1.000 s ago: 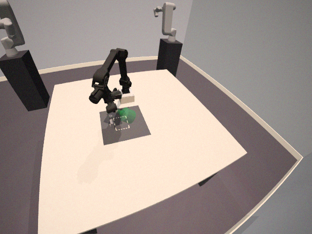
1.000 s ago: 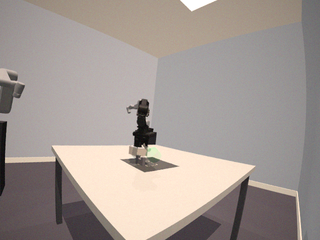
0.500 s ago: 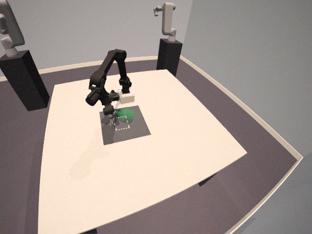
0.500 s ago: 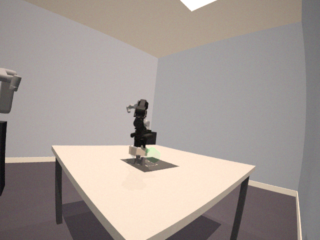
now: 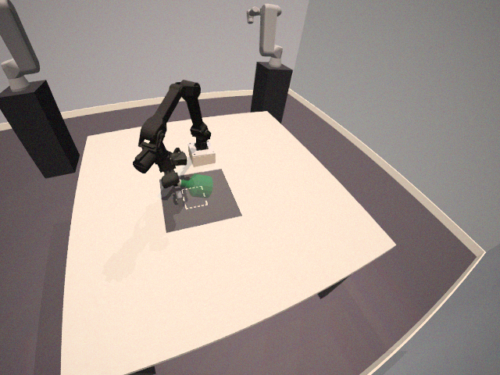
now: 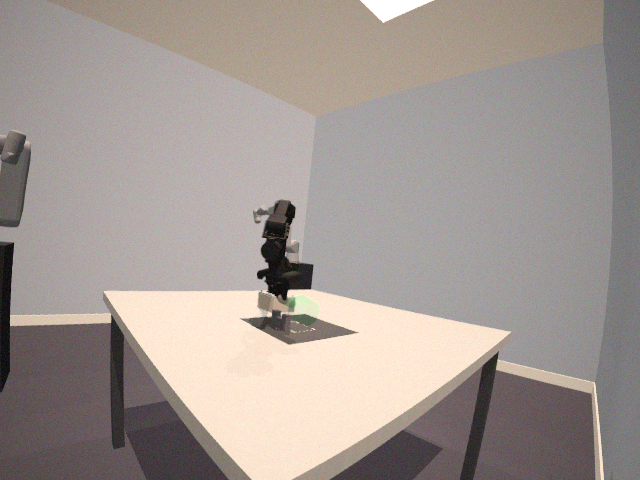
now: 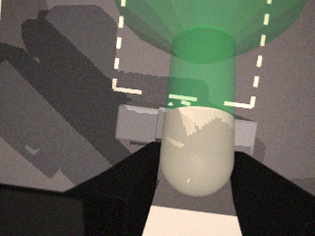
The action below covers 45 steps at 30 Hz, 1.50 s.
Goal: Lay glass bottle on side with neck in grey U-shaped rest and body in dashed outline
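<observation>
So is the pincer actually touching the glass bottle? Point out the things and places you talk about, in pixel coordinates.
Touching: the wrist view shows the pincer (image 5: 177,183) (image 6: 283,301) (image 7: 195,156) closed against both sides of the glass bottle (image 5: 203,186) (image 6: 305,310) (image 7: 203,81), at its pale end.

Bottle (image 5: 201,185) (image 6: 305,310) (image 7: 203,74) was see-through green, paler in the exterior view, with a cream neck end (image 7: 198,152). Gripper (image 5: 180,182) (image 6: 283,300) (image 7: 195,156) and arm were black. Rest (image 5: 178,195) (image 6: 280,321) (image 7: 138,123) was grey. Mat (image 5: 226,205) (image 6: 330,332) (image 7: 285,88) was dark grey, outline (image 5: 195,207) (image 6: 305,331) (image 7: 118,54) a broken pattern of off-white dashes. Table top (image 5: 262,242) (image 6: 330,392) was plain pale cream, its legs (image 6: 117,382) near-black. Arm base block (image 5: 204,158) was cream. Background arms (image 5: 269,32) (image 6: 14,180) were light grey, pedestals (image 5: 271,88) (image 6: 5,310) black. Floor (image 5: 363,194) (image 6: 62,372) was dull purple-grey, skirting (image 5: 363,144) (image 6: 56,319) cream.
</observation>
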Each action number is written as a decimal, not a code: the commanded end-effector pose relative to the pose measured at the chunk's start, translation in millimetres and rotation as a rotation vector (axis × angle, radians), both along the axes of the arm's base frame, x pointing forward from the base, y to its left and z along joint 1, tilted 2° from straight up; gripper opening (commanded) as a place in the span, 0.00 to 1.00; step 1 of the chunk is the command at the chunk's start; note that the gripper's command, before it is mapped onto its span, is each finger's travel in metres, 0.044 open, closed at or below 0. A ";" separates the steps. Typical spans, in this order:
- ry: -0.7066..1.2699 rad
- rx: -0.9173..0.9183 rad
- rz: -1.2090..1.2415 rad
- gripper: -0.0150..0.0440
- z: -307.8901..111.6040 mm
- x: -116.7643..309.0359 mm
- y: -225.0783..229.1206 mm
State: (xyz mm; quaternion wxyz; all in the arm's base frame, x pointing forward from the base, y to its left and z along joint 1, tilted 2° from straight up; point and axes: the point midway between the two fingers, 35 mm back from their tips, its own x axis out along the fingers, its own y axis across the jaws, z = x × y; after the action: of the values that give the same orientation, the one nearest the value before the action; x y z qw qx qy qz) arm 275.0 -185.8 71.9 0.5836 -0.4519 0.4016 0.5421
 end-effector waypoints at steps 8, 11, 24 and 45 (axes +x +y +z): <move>0.000 0.000 -0.001 0.47 -8.8 0.4 -5.5; -0.001 -0.001 -0.002 0.47 -10.4 0.4 -6.8; -0.005 -0.003 -0.010 0.47 -17.5 0.3 -11.8; -0.011 -0.009 -0.022 0.47 -29.4 0.1 -18.9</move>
State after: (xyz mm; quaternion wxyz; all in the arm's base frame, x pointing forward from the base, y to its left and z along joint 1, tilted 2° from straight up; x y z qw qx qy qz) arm 275.1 -204.2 46.6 0.5907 -0.4535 0.4063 0.5295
